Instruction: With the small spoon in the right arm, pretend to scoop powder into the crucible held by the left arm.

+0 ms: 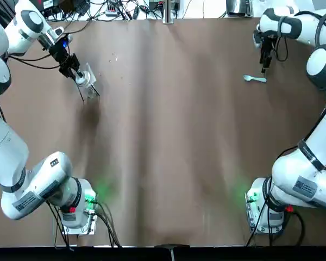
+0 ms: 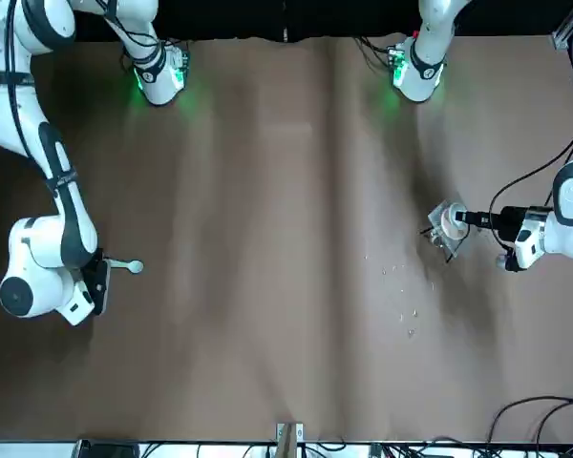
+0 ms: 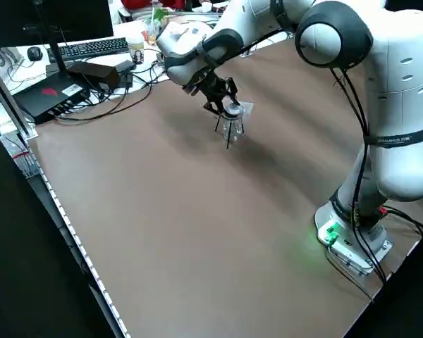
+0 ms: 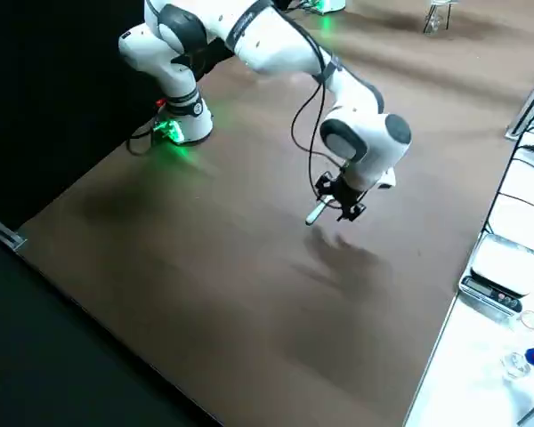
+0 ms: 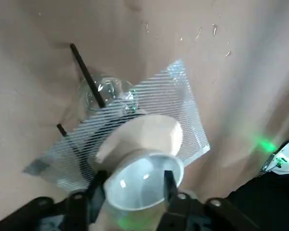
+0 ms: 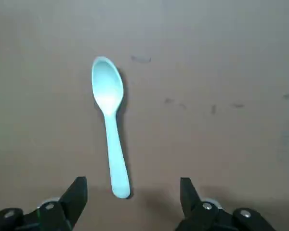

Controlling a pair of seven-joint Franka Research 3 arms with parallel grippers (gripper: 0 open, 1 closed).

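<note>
The small spoon (image 6: 111, 125) lies flat on the table (image 1: 174, 136), not yet picked up. Its handle end sits between the fingers of the right gripper (image 6: 132, 185), closer to one finger than the other, and its bowl points straight away from the palm, hollow side up. That gripper hangs just above it, fingers spread wide and holding nothing.

The crucible (image 5: 143, 163) is well apart from that hand, across the table in the left gripper (image 5: 134, 178). That gripper's fingers press on either side of the white cup near its rim, and the open mouth faces back toward the wrist. Just past the fingertips a square of wire mesh (image 5: 183, 106) sits against the cup, with a glass piece (image 5: 108, 91) and thin black rods (image 5: 86, 74) beyond it (together they look like a small stand). I cannot tell whether the cup rests on the mesh or is clear of it.

The pickup looks like the weak point. The handle is thin, flat on the table and off-centre between the fingers, so the nearer finger could push it sideways and make it pivot or skid instead of being pinched. Coming down too far would drive the fingertips into the table. A grip at the very end of the handle could also let the bowl droop or twist during the carry.

On the left side, the cup is smooth and round and held near its rim, so it could tilt or slip. Lifting it might also drag the mesh and upset the stand. When the two hands meet, the spoon could knock the rim.
</note>
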